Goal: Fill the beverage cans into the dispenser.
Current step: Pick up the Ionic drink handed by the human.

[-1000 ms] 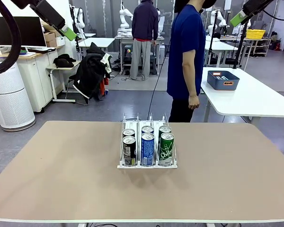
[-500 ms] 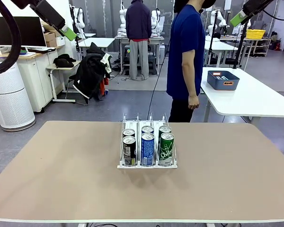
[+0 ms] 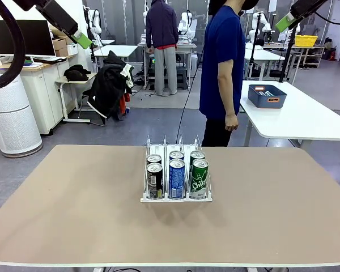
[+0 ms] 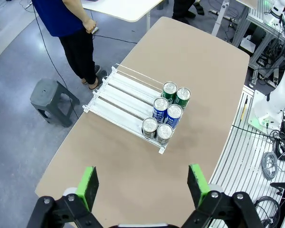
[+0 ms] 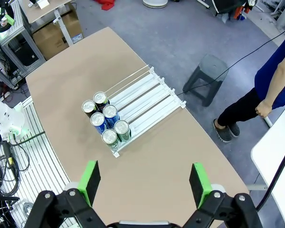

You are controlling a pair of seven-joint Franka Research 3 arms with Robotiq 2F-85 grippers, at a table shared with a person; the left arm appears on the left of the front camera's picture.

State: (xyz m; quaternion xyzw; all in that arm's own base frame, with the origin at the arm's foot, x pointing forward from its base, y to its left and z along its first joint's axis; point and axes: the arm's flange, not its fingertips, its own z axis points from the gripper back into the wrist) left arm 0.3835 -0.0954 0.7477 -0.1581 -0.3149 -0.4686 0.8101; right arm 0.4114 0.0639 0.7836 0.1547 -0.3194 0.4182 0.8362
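The dispenser [image 3: 176, 198] stands at the middle of the tan table [image 3: 73, 215]. Several beverage cans fill its front end, two deep in each lane: black ones [image 3: 154, 181] on the left, blue ones [image 3: 177, 178] in the middle, green ones [image 3: 199, 178] on the right. My left gripper [image 3: 82, 39] hangs high at the upper left and my right gripper [image 3: 284, 21] high at the upper right. Both are far above the cans. From above, the open left gripper [image 4: 142, 185] looks down on the dispenser [image 4: 118, 102] and the cans [image 4: 167, 110]. The open right gripper [image 5: 145, 183] looks down on the dispenser [image 5: 147, 97] and the cans [image 5: 106, 118]. Nothing sits between either pair of fingers.
A person in a blue shirt [image 3: 221, 68] stands at the table's far edge, one hand [image 3: 231, 122] hanging down. A white table behind carries a blue-grey bin [image 3: 266, 96]. A grey stool [image 4: 50, 97] stands on the floor near the person.
Neither arm nor any can has moved. A person far in the background has stepped to the left.
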